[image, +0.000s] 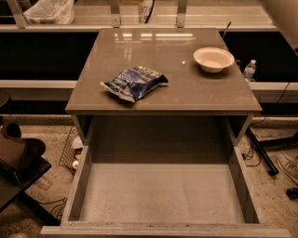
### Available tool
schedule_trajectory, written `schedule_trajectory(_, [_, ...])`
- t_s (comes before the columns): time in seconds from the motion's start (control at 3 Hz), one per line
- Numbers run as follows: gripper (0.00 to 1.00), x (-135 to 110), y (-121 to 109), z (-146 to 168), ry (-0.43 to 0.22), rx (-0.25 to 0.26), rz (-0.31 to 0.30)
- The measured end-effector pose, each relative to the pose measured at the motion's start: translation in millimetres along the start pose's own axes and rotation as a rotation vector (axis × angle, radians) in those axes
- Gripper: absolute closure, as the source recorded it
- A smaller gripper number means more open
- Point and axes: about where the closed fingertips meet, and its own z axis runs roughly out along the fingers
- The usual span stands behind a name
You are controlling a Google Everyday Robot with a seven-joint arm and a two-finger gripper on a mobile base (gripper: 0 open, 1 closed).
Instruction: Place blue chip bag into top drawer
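Behind the cabinet runs a long pale shelf, and at its far left sits a white plastic bag (49,11), well apart from anything the job concerns. Lower left, dark gear and a wire basket (70,148) crowd the floor beside the cabinet.

On the brown tabletop (186,88), left of centre and close to the front edge, lies the blue chip bag (135,82). It rests flat and crinkled, slanted with one corner toward the front, touching nothing else. Directly below and in front of it the top drawer (158,193) stands pulled fully out, its pale bottom bare. It looks readied as a landing place, so the bag would need only a short carry forward and down.

Further right a white bowl (213,59) sits upright near the back right of the tabletop, well clear of the bag. Beyond the edge, a small water bottle (250,69) stands on the shelf.

At the upper right corner a pale shape (281,18) may be part of the arm. The pincer itself is out of frame, but it is partly spread and still opening; how it lies relative to the bag cannot be told. By my reading the grasp has not begun.
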Motion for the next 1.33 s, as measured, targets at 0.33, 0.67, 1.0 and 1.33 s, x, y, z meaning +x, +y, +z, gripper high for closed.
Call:
schedule_trajectory(0.33, [0.19, 21.1, 12.5, 32.3, -0.037, -0.085, -0.027])
schedule_trajectory(0.67, [0.0, 49.6, 19.3, 54.2, -0.068, -0.188, -0.101])
schedule_trajectory(1.0, [0.0, 66.5, 30.8, 46.3, -0.04, -0.288, -0.205])
schedule_trajectory(1.33, [0.0, 68.5, 38.8, 46.0, -0.037, -0.321, -0.222])
